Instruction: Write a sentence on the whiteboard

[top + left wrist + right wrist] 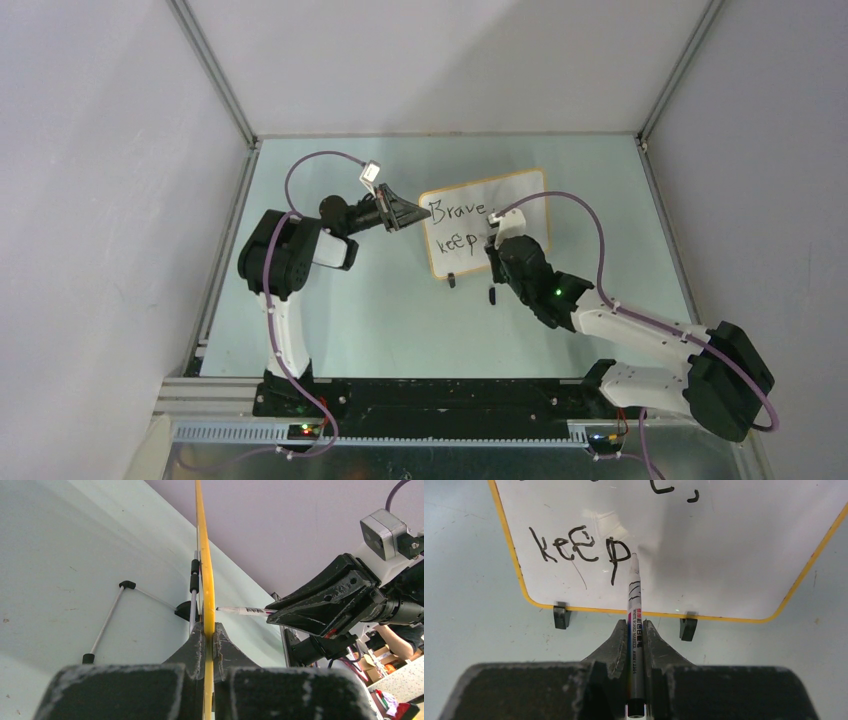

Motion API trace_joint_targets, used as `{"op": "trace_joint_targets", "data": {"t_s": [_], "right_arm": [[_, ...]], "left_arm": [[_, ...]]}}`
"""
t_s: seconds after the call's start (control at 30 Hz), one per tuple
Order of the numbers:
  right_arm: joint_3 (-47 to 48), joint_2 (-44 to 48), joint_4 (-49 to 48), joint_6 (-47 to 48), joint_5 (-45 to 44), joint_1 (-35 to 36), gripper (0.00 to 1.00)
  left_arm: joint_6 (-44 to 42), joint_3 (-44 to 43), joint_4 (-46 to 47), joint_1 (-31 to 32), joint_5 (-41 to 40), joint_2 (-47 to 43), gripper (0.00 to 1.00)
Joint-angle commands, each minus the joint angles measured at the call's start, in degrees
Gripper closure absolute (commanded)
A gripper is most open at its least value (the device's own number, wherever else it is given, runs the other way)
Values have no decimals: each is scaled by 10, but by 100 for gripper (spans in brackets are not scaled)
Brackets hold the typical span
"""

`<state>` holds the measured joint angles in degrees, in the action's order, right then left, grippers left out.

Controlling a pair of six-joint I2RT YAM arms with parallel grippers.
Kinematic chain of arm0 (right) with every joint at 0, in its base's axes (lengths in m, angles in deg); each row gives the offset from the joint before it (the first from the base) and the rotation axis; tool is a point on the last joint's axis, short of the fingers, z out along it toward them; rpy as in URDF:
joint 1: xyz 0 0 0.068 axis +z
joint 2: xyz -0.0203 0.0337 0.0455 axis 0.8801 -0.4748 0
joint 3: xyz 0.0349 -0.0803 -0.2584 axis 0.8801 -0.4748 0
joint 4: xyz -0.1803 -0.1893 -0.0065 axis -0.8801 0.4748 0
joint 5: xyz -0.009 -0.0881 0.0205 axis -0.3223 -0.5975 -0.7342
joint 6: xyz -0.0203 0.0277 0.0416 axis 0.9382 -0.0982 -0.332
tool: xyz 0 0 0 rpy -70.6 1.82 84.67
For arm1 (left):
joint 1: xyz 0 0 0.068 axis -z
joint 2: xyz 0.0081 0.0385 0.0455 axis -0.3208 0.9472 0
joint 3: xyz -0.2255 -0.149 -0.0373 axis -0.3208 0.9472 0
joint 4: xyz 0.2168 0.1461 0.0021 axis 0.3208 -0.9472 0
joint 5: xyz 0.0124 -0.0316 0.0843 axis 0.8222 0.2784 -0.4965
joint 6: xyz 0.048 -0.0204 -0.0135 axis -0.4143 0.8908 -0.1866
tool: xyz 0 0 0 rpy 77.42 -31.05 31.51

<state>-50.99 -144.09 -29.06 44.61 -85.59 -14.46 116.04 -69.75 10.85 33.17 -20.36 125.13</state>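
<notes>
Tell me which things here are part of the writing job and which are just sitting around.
Part of the job: whiteboard, its edge clamped in the left pincer; lettering "Brave, keep"; marker, gripped by the right pincer.
Just there: purple cables; metal rail along the near edge.

White whiteboard [724, 545], yellow frame [649, 613], black sentence [574, 547], pale-green table [469, 580], white rainbow-striped marker [635, 595]

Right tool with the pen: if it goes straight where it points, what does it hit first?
The whiteboard. The marker in the right tool points at its white face just right of "keep"; the tip seems to touch it, or nearly.
</notes>
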Motion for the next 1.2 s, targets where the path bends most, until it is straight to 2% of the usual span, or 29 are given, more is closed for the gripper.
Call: {"op": "trace_joint_targets", "data": {"t_s": [0.0,0.27,0.63,1.17], "right_arm": [[-4,13,-31,-8,-32,3,100],[-9,22,-3,-21,-36,-11,100],[-2,35,15,-27,20,-63,100],[16,49,48,-35,73,-81,100]], "left_arm": [[-7,5,31,7,27,-16,100],[-8,7,31,6,26,-18,100],[-8,8,31,6,26,-18,100],[4,9,32,-9,44,-5,100]]}}
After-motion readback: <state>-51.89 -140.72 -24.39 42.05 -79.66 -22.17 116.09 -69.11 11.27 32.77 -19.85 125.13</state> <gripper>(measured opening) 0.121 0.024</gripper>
